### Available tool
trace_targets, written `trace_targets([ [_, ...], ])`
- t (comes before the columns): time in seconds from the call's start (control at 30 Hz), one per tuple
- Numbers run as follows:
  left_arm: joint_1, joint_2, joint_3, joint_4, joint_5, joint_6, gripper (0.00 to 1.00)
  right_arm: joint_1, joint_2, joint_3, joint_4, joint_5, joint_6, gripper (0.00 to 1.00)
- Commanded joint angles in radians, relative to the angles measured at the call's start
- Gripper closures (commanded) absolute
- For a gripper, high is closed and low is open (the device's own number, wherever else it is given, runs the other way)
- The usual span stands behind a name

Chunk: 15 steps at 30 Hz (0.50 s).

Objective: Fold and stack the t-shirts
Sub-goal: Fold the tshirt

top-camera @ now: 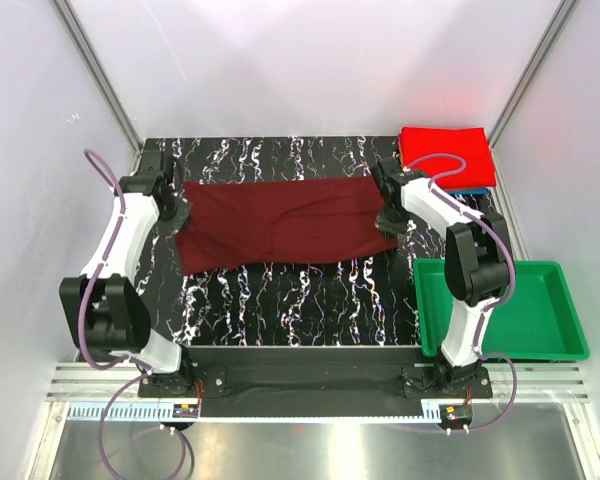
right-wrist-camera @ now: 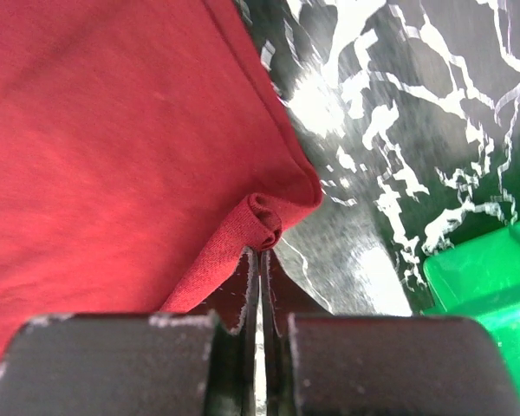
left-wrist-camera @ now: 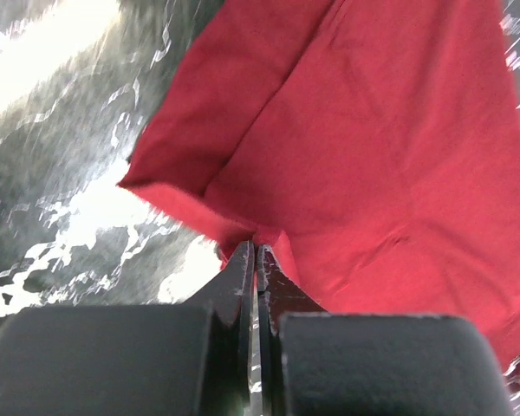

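A dark maroon t-shirt (top-camera: 280,222) lies as a long band across the middle of the black marbled table (top-camera: 280,300). My left gripper (top-camera: 177,215) is at its left end, shut on a pinch of the cloth edge (left-wrist-camera: 256,247); the shirt (left-wrist-camera: 373,147) spreads away from the tips. My right gripper (top-camera: 387,220) is at the right end, shut on a small rolled fold of the hem (right-wrist-camera: 262,251), with the shirt (right-wrist-camera: 113,147) to its left. A folded bright red t-shirt (top-camera: 445,155) rests at the back right on a blue one, seen only as a thin edge (top-camera: 467,190).
A green plastic tray (top-camera: 525,310) sits at the right front, partly past the table's edge; its corner (right-wrist-camera: 494,277) shows in the right wrist view. White walls and metal posts close in the back and sides.
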Motion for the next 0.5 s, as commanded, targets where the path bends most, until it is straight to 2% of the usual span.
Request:
trace_targets([
  [0.0, 0.017, 0.04, 0.092, 0.02, -0.035, 0.018, 1.0, -0.014, 0.026, 0.097, -0.026, 0.029, -0.052, 1.0],
  [0.47, 0.037, 0.268, 0.288, 0.015, 0.001, 0.043, 1.0, -0.055, 0.138, 0.289, -0.063, 0.066, -0.092, 1.0],
])
